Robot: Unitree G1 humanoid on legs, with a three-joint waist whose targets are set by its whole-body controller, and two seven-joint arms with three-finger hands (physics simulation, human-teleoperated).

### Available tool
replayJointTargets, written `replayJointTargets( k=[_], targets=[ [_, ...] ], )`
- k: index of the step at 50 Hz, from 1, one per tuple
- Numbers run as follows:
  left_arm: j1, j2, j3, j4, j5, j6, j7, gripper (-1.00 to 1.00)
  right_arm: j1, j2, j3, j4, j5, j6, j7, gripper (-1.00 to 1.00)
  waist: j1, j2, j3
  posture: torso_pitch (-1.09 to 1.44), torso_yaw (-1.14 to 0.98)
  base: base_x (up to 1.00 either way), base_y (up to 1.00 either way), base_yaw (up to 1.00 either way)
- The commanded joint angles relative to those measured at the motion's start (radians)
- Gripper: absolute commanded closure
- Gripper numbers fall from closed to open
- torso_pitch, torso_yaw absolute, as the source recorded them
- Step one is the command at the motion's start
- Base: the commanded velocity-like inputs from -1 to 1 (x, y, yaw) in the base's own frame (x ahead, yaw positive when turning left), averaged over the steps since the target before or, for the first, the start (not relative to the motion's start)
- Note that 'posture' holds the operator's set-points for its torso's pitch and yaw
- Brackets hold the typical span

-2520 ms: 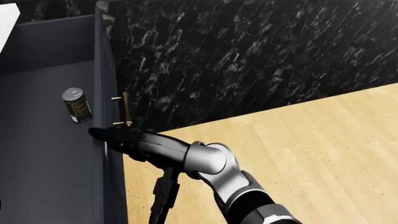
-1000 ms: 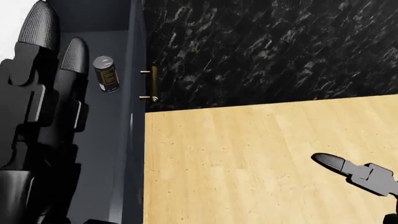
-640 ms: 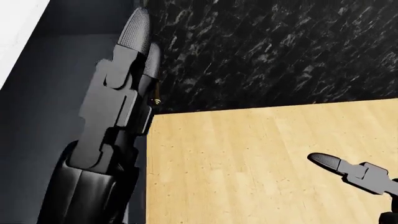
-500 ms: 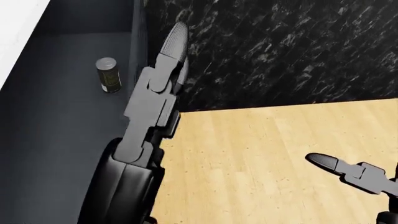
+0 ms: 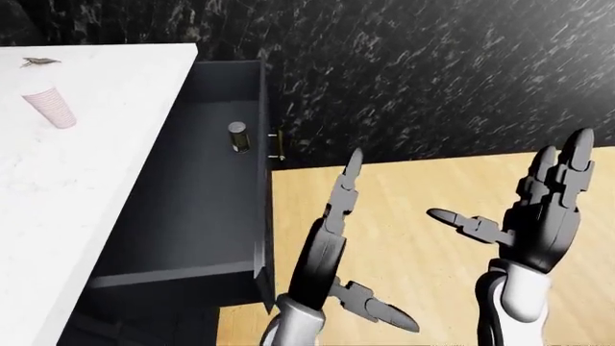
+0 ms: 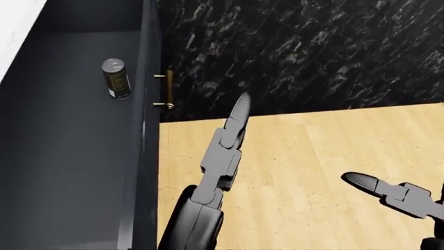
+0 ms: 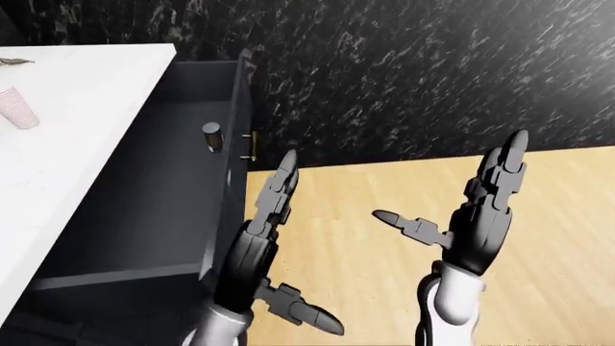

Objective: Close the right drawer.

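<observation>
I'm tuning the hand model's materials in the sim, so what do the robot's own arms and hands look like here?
Both the left hand and the right hand are dark grey to black, each with three blocky, segmented fingers ending in rounded, finely textured tips. The palms are smooth and dark. Below each hand a glossy white wrist cuff shows, with black beneath it. No markings are visible.

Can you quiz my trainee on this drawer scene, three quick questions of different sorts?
1. True or false: the drawer is shut.
2. Multiple choice: what stands inside the drawer? A) a can B) a bowl C) a spoon
3. Fill in: neither the left hand nor the right hand touches the brass ____.

Key: 1 false, it stands pulled out from under the white counter; 2 A; 3 handle, both hands hang open over the wooden floor.
</observation>
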Motion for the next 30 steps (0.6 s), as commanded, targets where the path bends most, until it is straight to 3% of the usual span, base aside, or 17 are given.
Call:
replayJointTargets(
  k=[1, 10, 14, 23, 30],
  targets=[
    [-0.002, -0.003, -0.016, -0.026, -0.014, -0.045, 0.02, -1.0, -0.016, -0.008, 0.0, -0.034, -0.006, -0.028, -0.001, -1.0, 0.0, -0.005, -0.014, 0.0, 0.0, 0.0, 0.0, 0.0],
    [0.029, 0.009, -0.06, 0.092, -0.029, -0.113, 0.063, -1.0, -0.016, -0.01, -0.001, -0.032, -0.006, -0.03, -0.003, -1.0, -0.006, 0.0, -0.018, 0.0, 0.0, 0.0, 0.0, 0.0],
    [0.024, -0.002, -0.054, 0.129, -0.042, -0.116, 0.077, -1.0, -0.021, -0.01, 0.002, -0.014, -0.007, -0.038, -0.004, -1.0, -0.007, 0.001, -0.018, 0.0, 0.0, 0.0, 0.0, 0.0],
    [0.029, -0.032, -0.056, 0.251, -0.049, -0.145, 0.204, -1.0, -0.021, -0.011, 0.003, -0.015, -0.003, -0.036, -0.006, -1.0, -0.01, 0.001, -0.023, 0.0, 0.0, 0.0, 0.0, 0.0],
    [0.022, -0.056, -0.03, 0.325, -0.097, -0.138, 0.235, -1.0, -0.02, -0.011, 0.005, -0.017, -0.004, -0.037, -0.003, -1.0, -0.011, 0.001, -0.024, 0.0, 0.0, 0.0, 0.0, 0.0]
  ],
)
